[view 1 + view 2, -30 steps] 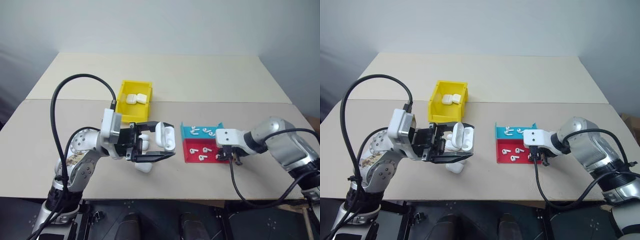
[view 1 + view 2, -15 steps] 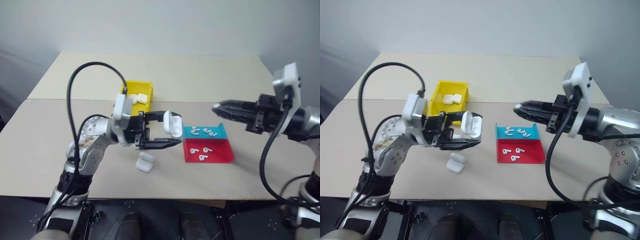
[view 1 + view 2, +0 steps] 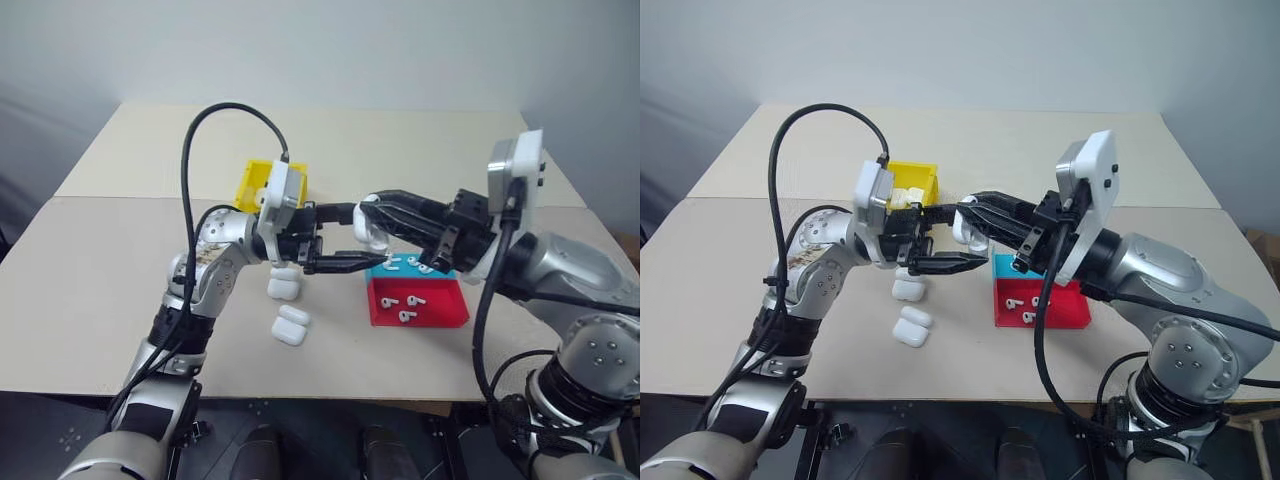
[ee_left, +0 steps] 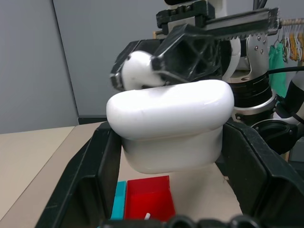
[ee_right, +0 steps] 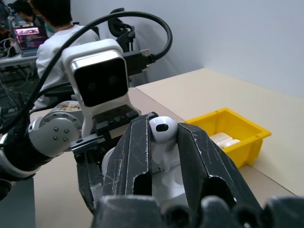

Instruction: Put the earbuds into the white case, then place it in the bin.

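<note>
Left gripper [image 4: 166, 190] clamps white case [image 4: 171, 126]; right gripper [image 5: 164, 142] pinches earbud [image 5: 163, 130] bulb. Glossy, light, probably slippery; seat stem-first.

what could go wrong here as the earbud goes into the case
1. The right gripper pinches the earbud by a small glossy surface right above the open case; if it slips, it may fall to the table.
2. The left gripper holds the case in mid-air by its smooth sides, so a downward push from the earbud might tilt the case or squeeze it out.
</note>
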Available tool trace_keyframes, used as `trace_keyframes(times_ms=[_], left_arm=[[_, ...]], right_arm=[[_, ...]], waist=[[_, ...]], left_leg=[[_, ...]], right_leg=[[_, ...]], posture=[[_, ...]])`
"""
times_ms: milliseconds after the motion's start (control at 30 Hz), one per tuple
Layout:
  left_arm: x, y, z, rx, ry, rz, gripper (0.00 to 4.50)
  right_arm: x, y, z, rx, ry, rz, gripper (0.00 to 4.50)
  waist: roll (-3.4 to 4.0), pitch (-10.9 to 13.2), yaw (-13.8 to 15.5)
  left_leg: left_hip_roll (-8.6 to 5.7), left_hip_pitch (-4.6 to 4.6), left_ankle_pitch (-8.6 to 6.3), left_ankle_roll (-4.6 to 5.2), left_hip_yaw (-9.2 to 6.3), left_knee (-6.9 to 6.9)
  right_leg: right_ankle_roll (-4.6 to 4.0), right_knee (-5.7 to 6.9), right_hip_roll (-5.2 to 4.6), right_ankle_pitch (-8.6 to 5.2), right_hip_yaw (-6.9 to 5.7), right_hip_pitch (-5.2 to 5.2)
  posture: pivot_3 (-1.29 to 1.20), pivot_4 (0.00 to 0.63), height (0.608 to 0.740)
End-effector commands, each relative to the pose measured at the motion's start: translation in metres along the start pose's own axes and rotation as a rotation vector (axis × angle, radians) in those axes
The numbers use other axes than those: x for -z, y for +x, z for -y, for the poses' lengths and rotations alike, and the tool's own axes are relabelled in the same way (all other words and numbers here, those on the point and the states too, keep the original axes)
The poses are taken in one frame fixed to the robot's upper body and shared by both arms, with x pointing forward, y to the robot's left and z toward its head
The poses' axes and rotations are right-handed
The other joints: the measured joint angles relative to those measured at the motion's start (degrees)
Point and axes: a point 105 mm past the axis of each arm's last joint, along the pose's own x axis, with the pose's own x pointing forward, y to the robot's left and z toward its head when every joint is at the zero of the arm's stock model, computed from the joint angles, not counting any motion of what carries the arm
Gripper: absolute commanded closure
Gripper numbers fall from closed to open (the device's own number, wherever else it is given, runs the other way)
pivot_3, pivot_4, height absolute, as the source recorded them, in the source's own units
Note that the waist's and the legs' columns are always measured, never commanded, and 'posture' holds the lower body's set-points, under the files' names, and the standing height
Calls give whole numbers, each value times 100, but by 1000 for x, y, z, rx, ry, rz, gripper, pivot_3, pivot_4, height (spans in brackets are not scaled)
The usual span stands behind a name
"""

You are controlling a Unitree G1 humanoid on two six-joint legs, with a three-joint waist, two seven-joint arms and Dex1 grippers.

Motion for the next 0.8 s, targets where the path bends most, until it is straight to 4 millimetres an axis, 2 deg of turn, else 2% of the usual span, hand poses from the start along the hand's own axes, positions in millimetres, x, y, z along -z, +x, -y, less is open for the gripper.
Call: trace_keyframes(times_ms=[33,567,800], left_arm=[[-12,1,1,27,49,20,1643],[-15,0,3,31,67,25,1643],[-15,-1,1,21,69,23,1643]], right_arm=[[-5,-1,-5,-2,-50,23,3850],[7,-4,1,24,-80,-28,3850],[3,-8,0,9,-108,-26,1549]], waist=[[0,0,-21],[0,0,-31],[-1,0,-29]], left_leg=[[0,0,0,0,0,0],[0,0,0,1,-1,0],[0,-2,0,1,-2,0]], right_leg=[[0,0,0,0,0,0],[0,-1,0,0,1,0],[0,-3,0,0,0,0]], posture=[[0,150,740],[0,150,740],[0,150,740]])
